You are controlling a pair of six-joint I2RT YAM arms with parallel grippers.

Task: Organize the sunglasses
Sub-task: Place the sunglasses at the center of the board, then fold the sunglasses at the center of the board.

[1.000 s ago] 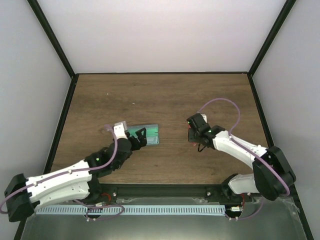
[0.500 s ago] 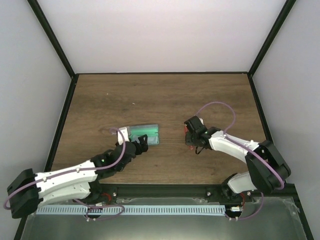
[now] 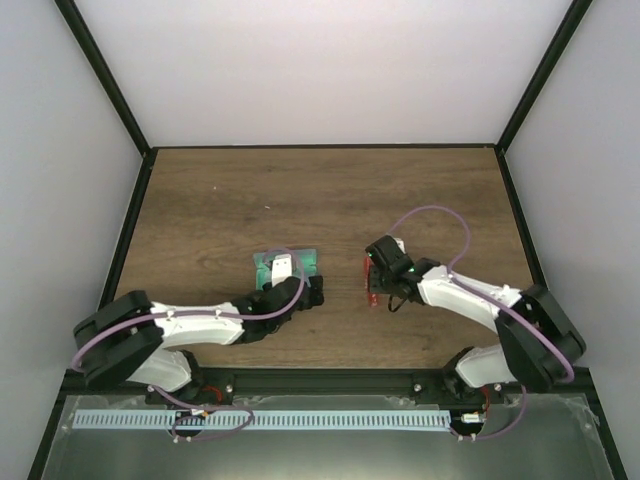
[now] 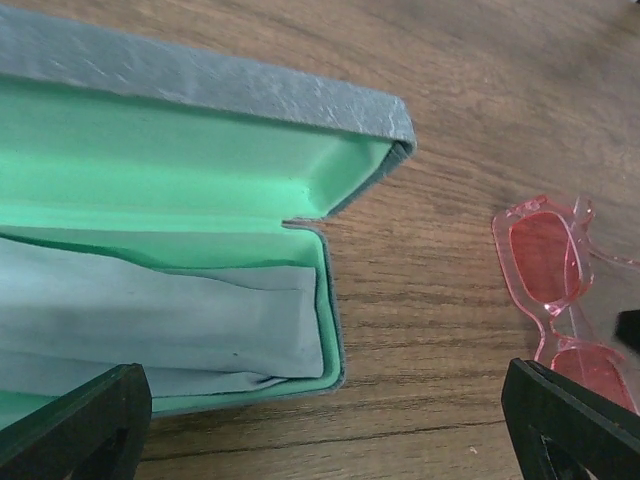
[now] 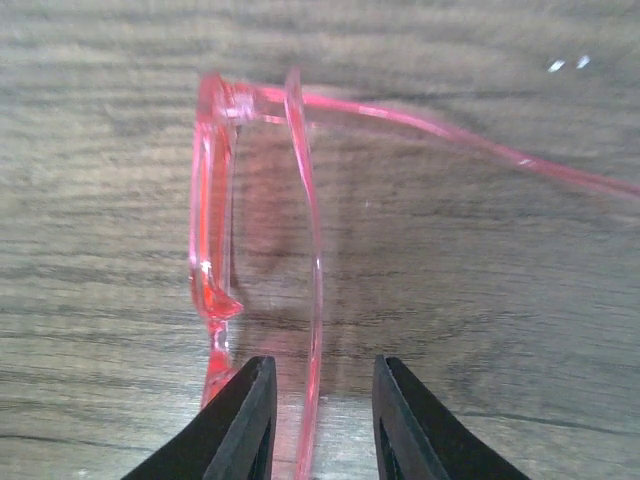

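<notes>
Pink-red sunglasses (image 4: 545,260); grey case (image 4: 250,90), green lining (image 4: 150,170)

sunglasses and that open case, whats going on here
The sunglasses lie on the table beside the open case, not yet packed. The right gripper sits low over them, jaws a little apart, with one thin arm of the glasses between them, unclamped. The left gripper, wide open, hovers at the end of the case nearest the glasses. A cloth lies inside the case.
</notes>
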